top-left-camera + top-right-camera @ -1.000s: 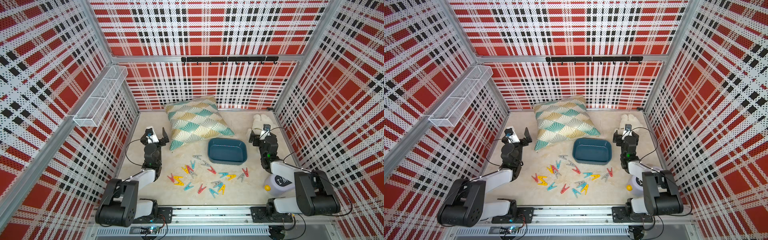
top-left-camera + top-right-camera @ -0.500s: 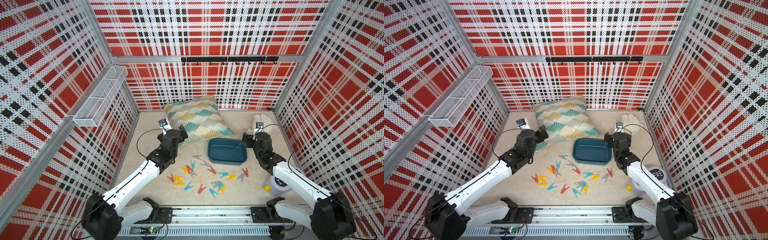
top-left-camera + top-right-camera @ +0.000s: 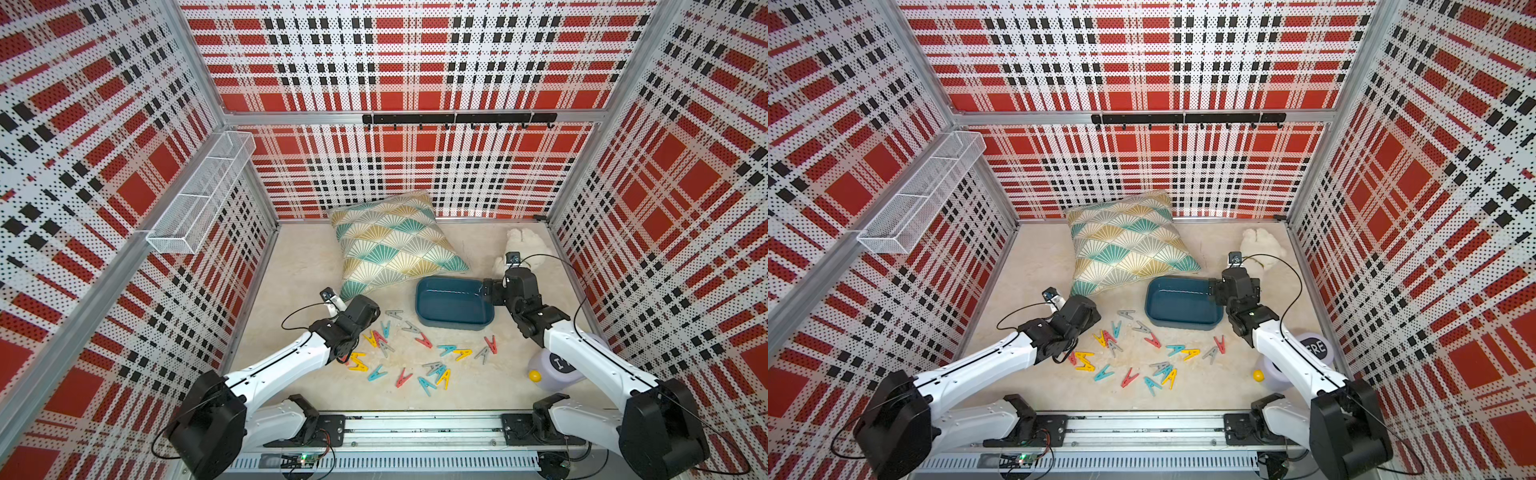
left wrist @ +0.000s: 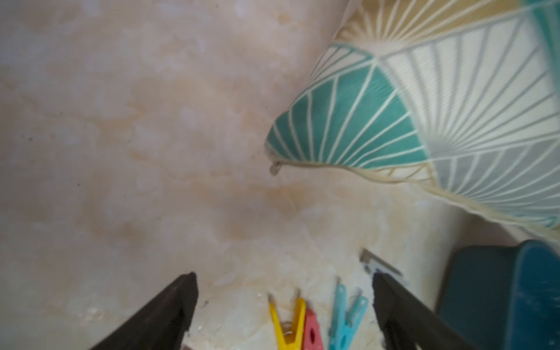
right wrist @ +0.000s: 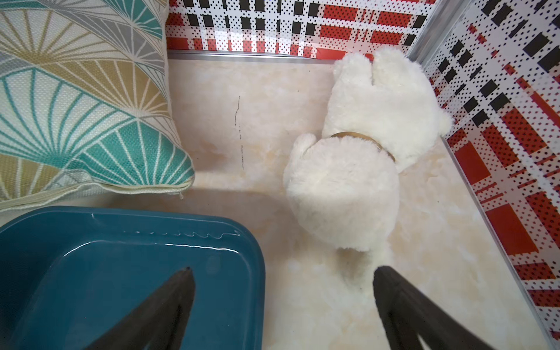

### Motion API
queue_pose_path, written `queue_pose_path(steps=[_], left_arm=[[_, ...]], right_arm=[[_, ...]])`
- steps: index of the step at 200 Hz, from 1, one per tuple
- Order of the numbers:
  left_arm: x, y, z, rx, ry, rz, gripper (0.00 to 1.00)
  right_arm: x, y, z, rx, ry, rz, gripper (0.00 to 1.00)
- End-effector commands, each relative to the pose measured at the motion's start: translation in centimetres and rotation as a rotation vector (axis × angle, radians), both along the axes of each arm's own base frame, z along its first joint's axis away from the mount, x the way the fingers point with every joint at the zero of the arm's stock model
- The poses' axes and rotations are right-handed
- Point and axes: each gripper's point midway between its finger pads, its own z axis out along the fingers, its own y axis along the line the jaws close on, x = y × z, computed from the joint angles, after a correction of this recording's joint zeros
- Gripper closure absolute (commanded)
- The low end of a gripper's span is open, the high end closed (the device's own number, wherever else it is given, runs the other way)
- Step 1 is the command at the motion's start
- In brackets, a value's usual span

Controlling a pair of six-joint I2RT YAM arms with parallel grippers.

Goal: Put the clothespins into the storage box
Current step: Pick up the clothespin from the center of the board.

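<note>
Clothespins [image 3: 424, 340] are lying scattered at lower centre; the left end effector [image 4: 282, 275] is hanging spread nearby, and the right end effector [image 5: 283, 269] is also spread, apparently straddling the box [image 3: 453, 323] rim.

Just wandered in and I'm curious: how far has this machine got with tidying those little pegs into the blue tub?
Barely begun. Done: nothing; the storage box is empty. In hand: neither gripper holds anything; the left gripper hangs open over a yellow clothespin, and the right gripper is open, straddling the box's edge. Left: all the clothespins lie scattered on the table beside the box.
</note>
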Motion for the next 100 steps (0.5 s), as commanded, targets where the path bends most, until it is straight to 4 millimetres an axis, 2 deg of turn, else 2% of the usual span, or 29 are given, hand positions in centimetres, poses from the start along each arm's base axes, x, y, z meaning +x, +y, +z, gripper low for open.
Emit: queue_pose_path(steps=[1,39,50,68,100], left_arm=[[-1.4,1.2,-2.5,-0.005,0.105,0.025,0.13],[-2.6,1.8,-3.8,0.058,0.160,0.009,0.25],[-2.6,1.6,-3.8,0.063,0.158,-0.008,0.32],[-2.6,1.2,-3.7,0.073,0.161,-0.033,0.51],[-3.6,1.2,-4.3,0.096,0.194,-0.042,0.54]], right_arm=[[0.0,0.3,0.5,0.012,-0.013,0.010,0.02],[-0.3,0.0,0.5,0.006,-0.017,0.005,0.03],[-0.3,0.0,0.5,0.006,-0.017,0.006,0.03],[-0.2,0.1,0.6,0.006,-0.017,0.005,0.03],[0.0,-0.3,0.6,-0.011,-0.015,-0.014,0.03]])
